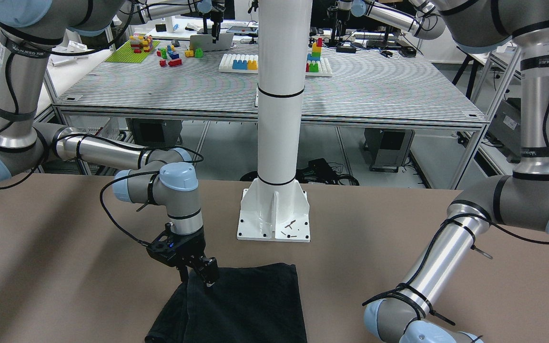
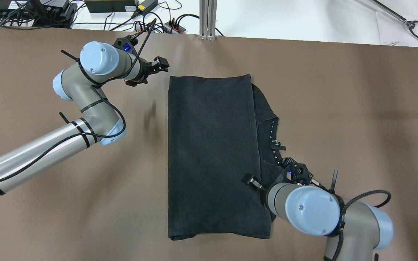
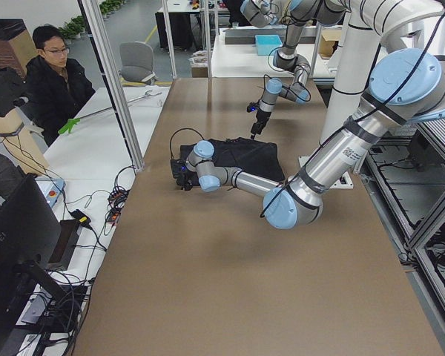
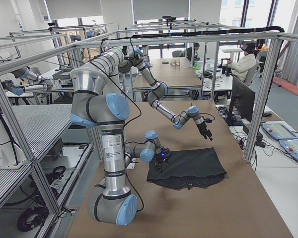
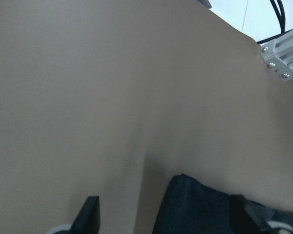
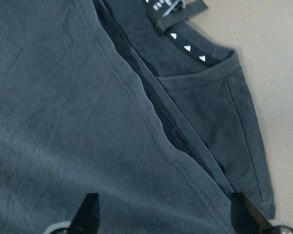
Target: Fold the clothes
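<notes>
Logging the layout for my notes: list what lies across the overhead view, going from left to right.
In order: left gripper → black cloth → blue cap of the right arm. The right gripper is left out, because it sits over the cloth's right edge.

Brown bench bearing a black shirt and a pillar foot.
The bench [image 2: 339,108] carries a folded black shirt [image 2: 209,152] lying flat beneath the right tool [image 1: 197,277], its far corner near the left tool [image 2: 151,73]; the white base plate [image 1: 274,224] stands behind the right tool, toward the robot.
</notes>
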Robot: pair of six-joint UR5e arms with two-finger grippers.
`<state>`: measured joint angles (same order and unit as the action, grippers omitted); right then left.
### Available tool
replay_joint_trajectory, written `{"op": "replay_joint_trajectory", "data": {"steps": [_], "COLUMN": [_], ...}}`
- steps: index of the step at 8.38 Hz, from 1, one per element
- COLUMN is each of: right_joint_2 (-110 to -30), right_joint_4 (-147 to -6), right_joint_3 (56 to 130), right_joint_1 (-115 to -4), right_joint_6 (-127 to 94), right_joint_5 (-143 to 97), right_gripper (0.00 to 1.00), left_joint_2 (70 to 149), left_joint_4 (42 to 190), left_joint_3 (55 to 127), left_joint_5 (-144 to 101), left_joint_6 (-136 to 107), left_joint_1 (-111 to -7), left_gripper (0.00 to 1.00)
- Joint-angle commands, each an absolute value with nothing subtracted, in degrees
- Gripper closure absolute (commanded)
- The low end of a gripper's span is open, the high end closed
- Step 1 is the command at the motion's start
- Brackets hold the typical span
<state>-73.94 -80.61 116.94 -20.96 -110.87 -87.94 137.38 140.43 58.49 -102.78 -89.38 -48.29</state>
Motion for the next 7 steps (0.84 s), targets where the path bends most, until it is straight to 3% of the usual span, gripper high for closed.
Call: {"op": "replay_joint_trajectory", "data": {"steps": [1,2,7], "right_joint_2": [-75.23,-75.58,-77.87], "right_joint_4": [-81.56,-81.48,-80.60], "right_joint_3": [116.89,116.46,113.47], "right_joint_1": [-13.47,-12.32,-10.99], "right_joint_6": [-126.43,-130.48,-130.87], "right_joint_5": [-82.63,-81.75,-80.86], "right_gripper": [0.17,0.23,0.33], "left_joint_2": [137.20,137.20,135.26], "left_joint_4": [140.45,140.36,140.36], "left_joint_3": [59.93,60.03,62.75], "left_joint_5": [-100.20,-100.11,-95.63], "left_joint_6": [-89.38,-89.38,-89.56], "left_joint_1": [-46.85,-46.76,-43.86], "left_gripper": [0.06,0.06,0.06]}}
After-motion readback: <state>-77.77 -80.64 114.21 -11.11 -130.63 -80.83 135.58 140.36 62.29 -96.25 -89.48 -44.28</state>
